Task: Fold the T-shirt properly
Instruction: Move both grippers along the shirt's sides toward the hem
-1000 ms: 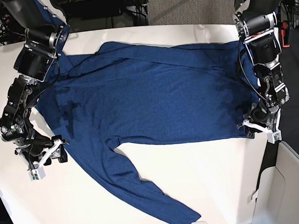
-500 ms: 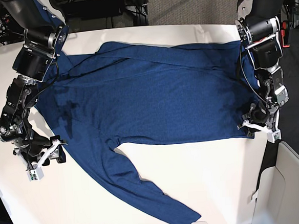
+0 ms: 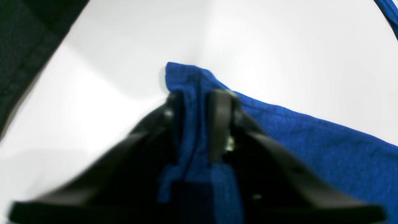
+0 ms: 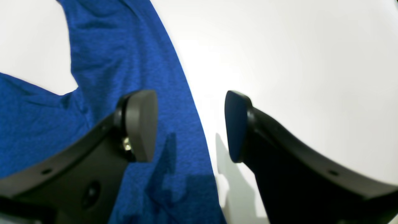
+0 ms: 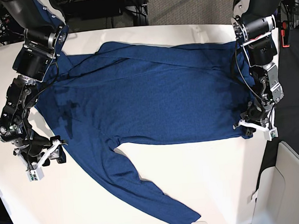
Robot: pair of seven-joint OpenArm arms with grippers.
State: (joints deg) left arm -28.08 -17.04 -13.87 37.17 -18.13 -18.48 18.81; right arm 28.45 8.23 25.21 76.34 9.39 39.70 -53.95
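The T-shirt (image 5: 153,99) lies flat across the table (image 5: 205,180), long axis left-right, one sleeve trailing toward the near edge. The left gripper (image 3: 199,102) pinches the right corner of its hem; the right gripper (image 4: 191,124) gapes wide astride the left edge.

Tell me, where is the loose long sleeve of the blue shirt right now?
In the base view the sleeve trails off the T-shirt toward the near edge of the white table, between the two arms, with neither claw on it.
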